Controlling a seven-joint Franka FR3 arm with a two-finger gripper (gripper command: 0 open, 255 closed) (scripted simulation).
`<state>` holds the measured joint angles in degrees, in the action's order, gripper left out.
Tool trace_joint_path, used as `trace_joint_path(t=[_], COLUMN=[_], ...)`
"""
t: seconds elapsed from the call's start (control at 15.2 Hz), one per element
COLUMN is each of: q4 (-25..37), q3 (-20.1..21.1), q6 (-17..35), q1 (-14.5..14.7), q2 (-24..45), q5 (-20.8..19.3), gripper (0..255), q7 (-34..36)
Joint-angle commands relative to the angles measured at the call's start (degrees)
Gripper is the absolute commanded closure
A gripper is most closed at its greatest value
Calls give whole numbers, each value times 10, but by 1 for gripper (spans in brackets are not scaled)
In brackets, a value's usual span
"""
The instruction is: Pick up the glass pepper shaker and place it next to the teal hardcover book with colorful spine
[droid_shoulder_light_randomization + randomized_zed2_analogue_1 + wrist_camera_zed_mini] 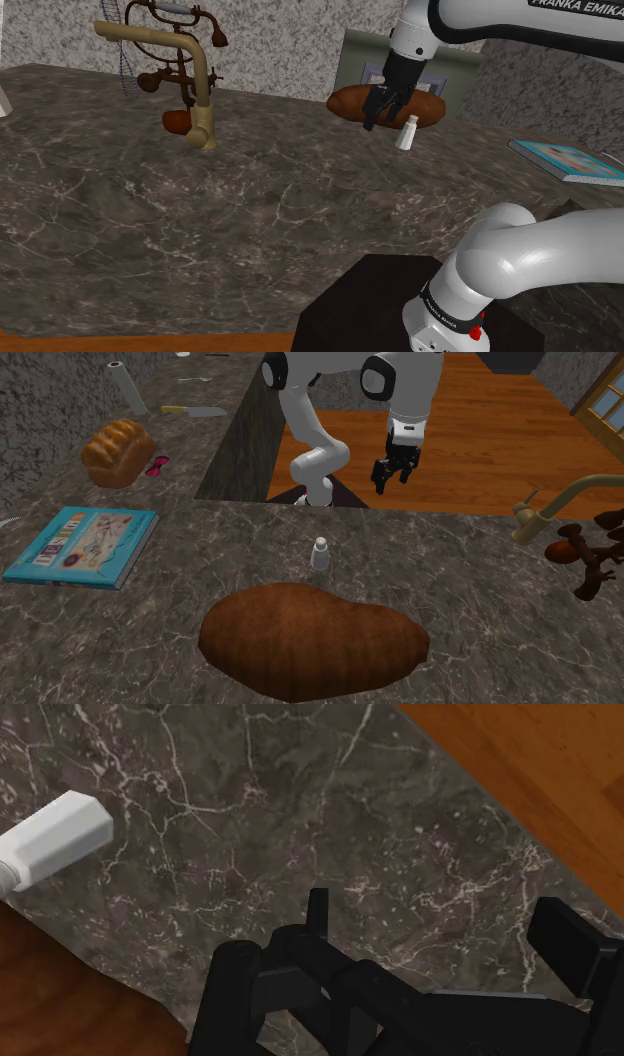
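The pepper shaker is a small white bottle standing upright on the dark marble counter, just in front of a long brown loaf. It shows again as the shaker and the shaker. My black gripper hangs open above the counter, beside the shaker and apart from it, with nothing between its fingers. From the other side the gripper hovers near the counter's edge by the wooden floor. The teal book lies flat with its cover up, at the second exterior view's left, and the book sits at the shoulder view's right.
A brass tap with a brown ornament rises at the back left of the shoulder view. A second bread loaf, a paper roll and a knife lie beyond the book. The big brown loaf lies close behind the shaker.
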<state>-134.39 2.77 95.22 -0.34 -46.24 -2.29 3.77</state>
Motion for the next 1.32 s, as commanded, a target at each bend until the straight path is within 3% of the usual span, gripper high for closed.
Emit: trace_joint_path(t=[0.0,0.59,1.25], q4=[0,43,137], q3=[0,-103,-213], q6=[0,-1,2], q1=[0,-50,-92], q2=[0,61,171], q5=[0,-60,-102], gripper=[0,0,0], q7=[0,-84,-178])
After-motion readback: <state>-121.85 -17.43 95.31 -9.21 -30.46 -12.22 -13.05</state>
